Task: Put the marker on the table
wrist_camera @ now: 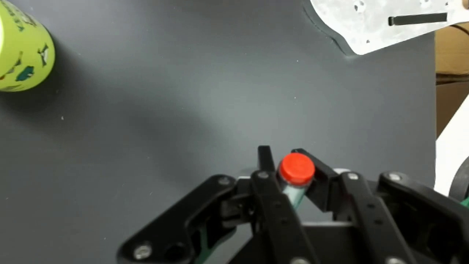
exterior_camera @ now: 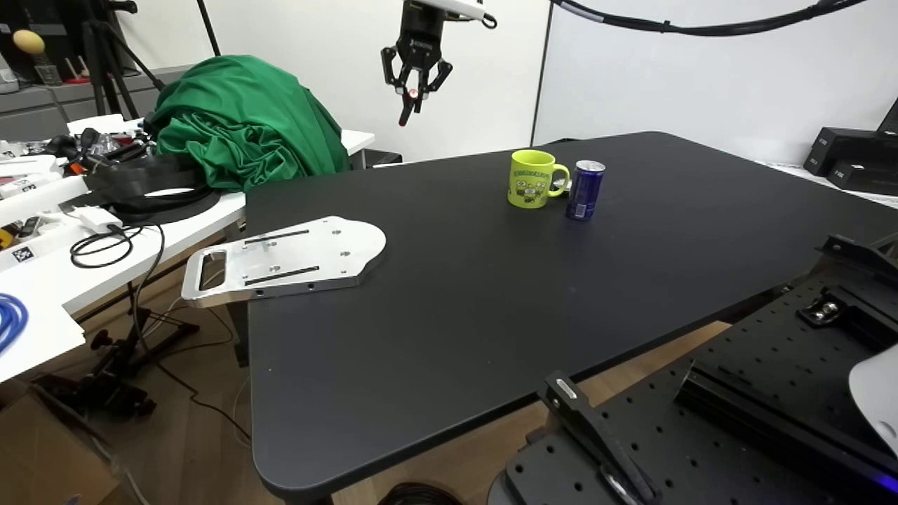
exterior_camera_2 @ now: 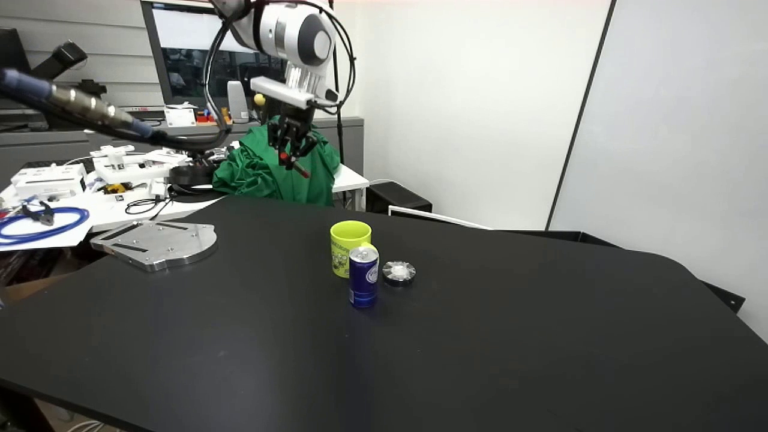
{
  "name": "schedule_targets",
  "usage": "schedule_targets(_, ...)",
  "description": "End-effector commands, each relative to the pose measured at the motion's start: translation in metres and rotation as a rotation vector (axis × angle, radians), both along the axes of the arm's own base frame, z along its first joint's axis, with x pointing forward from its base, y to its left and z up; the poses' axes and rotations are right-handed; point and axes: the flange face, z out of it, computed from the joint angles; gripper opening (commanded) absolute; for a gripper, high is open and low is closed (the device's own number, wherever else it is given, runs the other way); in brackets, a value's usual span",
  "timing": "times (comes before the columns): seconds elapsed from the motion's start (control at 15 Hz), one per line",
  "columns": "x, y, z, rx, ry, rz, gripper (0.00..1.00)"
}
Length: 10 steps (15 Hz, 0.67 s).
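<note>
The marker (wrist_camera: 297, 169) is a slim stick with a red end and a pale body in the wrist view. It sits tilted between the fingers of my gripper (wrist_camera: 281, 157), which is shut on it. In both exterior views the gripper (exterior_camera: 412, 97) (exterior_camera_2: 288, 159) is high in the air, with the marker (exterior_camera: 406, 112) (exterior_camera_2: 301, 171) sticking out below the fingers. The marker does not touch the black table (exterior_camera: 435, 315) (exterior_camera_2: 492, 360). In the wrist view the tabletop (wrist_camera: 183, 91) lies below the gripper. The marker's middle is partly hidden by the fingers.
A yellow-green mug (exterior_camera: 527, 184) (exterior_camera_2: 347, 243) (wrist_camera: 25, 55) stands beside a blue can (exterior_camera: 585, 191) (exterior_camera_2: 363, 282). A small round disc (exterior_camera_2: 399, 273) lies near them. A silver metal plate (exterior_camera: 309, 256) (exterior_camera_2: 159, 240) lies at a table edge. A cluttered white table holds green cloth (exterior_camera: 238, 119).
</note>
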Motion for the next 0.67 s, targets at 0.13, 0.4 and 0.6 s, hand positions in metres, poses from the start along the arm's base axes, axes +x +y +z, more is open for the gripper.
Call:
schedule_targets(0.13, -0.044, 0.024, -0.078, -0.052, 0.020, 0.041, 0.05)
schedule_targets(0.4, -0.084, 0.035, -0.127, -0.091, 0.040, 0.060, 0.05)
schedule_targets(0.6, -0.114, 0.036, -0.140, -0.112, 0.042, 0.066, 0.05)
